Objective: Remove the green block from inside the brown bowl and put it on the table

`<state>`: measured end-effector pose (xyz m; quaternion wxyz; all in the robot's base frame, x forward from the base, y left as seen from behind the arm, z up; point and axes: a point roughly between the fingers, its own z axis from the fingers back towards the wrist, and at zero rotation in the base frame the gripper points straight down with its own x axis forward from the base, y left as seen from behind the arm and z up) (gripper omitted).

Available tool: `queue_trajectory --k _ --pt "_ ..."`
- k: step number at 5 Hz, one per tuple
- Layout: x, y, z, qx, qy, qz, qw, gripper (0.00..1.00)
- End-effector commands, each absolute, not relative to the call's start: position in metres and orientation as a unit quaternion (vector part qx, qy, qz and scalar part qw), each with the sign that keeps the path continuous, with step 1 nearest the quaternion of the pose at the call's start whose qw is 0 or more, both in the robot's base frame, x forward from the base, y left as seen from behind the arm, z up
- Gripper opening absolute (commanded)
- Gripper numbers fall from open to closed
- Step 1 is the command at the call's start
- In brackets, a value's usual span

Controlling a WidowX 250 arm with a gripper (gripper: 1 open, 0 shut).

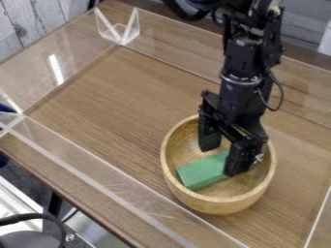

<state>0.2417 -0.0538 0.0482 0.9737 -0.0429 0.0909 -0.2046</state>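
The brown bowl (181,189) sits on the table (116,97) toward the front right. The green block (200,173) lies flat in the bowl's bottom, its right end hidden behind one finger. My black gripper (225,145) points down into the bowl, open, with one finger at the bowl's far side and the other low beside the block's right end. Nothing is held between the fingers.
Clear acrylic walls (77,160) edge the table along the front left. A clear acrylic stand (119,26) is at the far corner. The arm (250,48) rises from the bowl toward the top right.
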Motion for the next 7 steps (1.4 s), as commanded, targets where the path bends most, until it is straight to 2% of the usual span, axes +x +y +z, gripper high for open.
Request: queue_trajectory --k 1,4,7 --pt "0.253 -0.054 0.050 -0.030 0.081 -0.216 0.972 1.00" --pt "0.265 -0.039 0.051 0.004 0.092 -0.216 0.972 1.00" --pt "0.256 -0.035 0.064 -0.013 0.093 -0.225 0.970 1.00"
